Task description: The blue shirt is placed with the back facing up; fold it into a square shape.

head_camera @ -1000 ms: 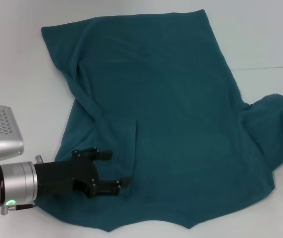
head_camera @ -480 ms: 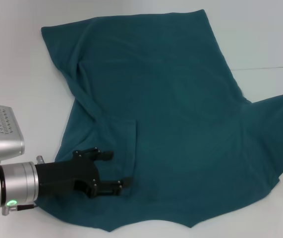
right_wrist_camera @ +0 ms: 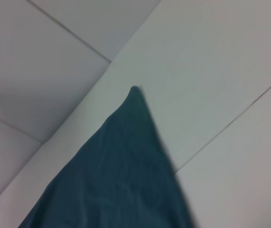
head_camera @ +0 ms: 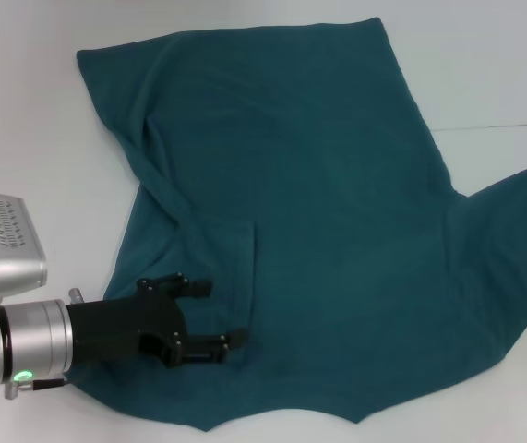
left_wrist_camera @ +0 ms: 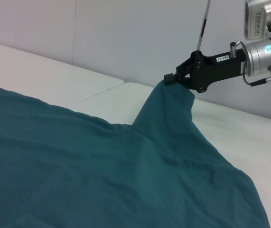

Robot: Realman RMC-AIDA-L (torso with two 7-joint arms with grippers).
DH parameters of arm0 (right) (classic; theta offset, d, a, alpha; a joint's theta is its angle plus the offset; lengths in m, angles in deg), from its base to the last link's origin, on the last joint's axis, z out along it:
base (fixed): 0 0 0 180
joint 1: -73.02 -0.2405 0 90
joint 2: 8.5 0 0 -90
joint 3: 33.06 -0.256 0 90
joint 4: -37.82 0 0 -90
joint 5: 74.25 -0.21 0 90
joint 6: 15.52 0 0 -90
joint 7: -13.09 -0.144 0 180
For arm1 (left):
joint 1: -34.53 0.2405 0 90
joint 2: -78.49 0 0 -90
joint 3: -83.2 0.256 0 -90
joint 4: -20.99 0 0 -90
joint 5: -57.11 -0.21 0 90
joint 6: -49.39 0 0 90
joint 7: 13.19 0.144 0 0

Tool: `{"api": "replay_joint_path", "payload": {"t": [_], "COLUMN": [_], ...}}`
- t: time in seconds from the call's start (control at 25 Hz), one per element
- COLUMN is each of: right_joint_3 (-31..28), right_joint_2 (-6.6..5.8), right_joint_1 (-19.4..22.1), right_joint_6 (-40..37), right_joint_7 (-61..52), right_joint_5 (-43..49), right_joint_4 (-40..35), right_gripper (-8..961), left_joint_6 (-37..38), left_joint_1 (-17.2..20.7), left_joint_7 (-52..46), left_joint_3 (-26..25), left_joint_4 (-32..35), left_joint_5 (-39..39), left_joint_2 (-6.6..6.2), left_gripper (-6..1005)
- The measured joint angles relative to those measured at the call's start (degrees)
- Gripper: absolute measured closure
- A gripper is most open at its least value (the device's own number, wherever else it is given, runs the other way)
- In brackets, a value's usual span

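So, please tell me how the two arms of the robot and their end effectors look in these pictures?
The left end effector is matte black with thin jointed fingers, on a silver cylindrical wrist with a small green light and a silver box-shaped camera housing. The right end effector is also black, carries a small white label, and joins a silver cylinder with a blue-lit spot and protruding metal pins.
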Motion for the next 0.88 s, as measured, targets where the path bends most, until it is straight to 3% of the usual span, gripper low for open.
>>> {"api": "replay_joint_path", "payload": {"t": [0.36, 0.88], "right_joint_3": [3.87, 10.54], "right_joint_2": [0.79, 2.81], "right_joint_1": [-2.2, -6.67], "right_joint_6": [-5.15, -3.57], "right_joint_7": [1.18, 0.88], "right_joint_5": [-0.08, 0.1], "right_joint_4": [0.03, 0.33], "right_gripper": [946, 884], "left_joint_6": [-0.06, -1.03], "left_joint_1": [-0.2, -0.66], "left_joint_7": [-0.07, -0.18], "left_joint_3": [-0.03, -0.08], "left_joint_4": [0.0, -1.26], "left_joint_5": [0.04, 0.09], "left_joint_2": [0.0, -0.08], "left_gripper": [93, 92]}}
